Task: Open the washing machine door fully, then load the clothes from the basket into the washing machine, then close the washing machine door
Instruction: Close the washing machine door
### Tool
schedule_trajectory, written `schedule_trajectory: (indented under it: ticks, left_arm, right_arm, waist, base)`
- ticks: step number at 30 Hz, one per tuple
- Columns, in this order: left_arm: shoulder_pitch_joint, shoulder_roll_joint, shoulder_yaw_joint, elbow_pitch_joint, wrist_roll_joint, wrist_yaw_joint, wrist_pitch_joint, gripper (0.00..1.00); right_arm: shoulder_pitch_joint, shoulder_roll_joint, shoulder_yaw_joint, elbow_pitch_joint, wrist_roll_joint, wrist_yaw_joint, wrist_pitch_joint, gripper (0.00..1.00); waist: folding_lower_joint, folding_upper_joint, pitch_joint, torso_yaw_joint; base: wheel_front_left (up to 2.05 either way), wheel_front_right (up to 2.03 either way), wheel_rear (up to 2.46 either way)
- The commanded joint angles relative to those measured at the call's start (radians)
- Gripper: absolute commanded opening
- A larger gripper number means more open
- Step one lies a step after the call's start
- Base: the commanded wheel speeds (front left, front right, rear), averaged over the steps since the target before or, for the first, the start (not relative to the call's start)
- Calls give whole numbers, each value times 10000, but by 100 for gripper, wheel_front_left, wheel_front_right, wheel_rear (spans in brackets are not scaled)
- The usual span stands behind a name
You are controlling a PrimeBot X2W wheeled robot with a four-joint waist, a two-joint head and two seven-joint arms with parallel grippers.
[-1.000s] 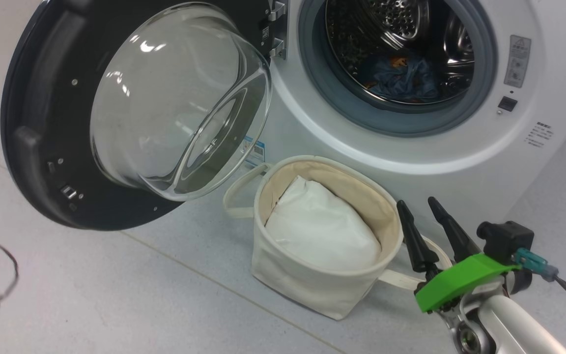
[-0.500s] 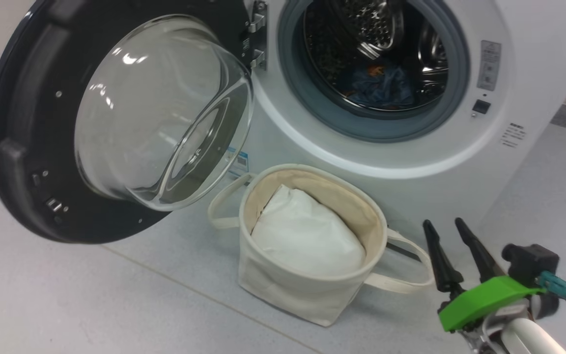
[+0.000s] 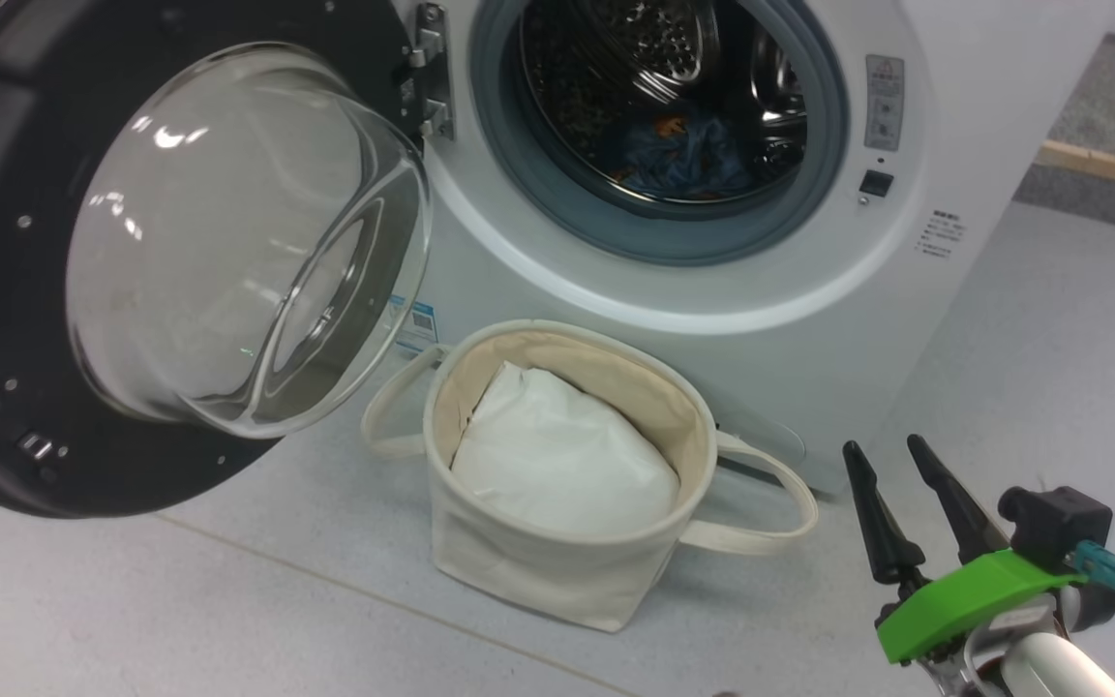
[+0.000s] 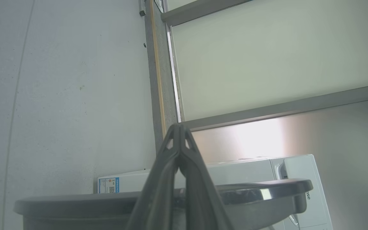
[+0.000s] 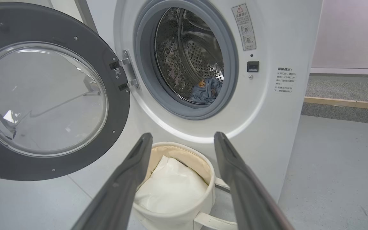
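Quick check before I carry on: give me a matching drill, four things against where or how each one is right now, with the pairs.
1. washing machine door
2. clothes
3. white cloth bundle
4. left gripper

A. fingers pressed together
B. in the basket
C. swung wide open
D. inside the drum

Pairs: 1-C, 2-D, 3-B, 4-A

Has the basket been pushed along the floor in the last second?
No. Against the washing machine, the basket sits where it did, below the opening beside the blue label; only the camera swung.
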Motion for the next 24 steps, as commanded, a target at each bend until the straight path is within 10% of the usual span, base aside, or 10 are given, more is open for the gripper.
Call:
schedule_trajectory:
  ticks: [1, 24]
  left_arm:
    - [-403, 621, 117, -139, -74, -121, 100, 0]
    - [-985, 248, -1505, 1902, 25, -1214, 4505, 0]
  right_arm:
    - [-450, -276, 136, -305, -33, 6, -78, 100]
    - [-323, 45, -75, -241, 51, 6, -78, 100]
  waist:
    - [0, -1, 94, -81]
    - [0, -1, -37, 359]
  base:
    - [0, 0, 0]
    - [0, 0, 0]
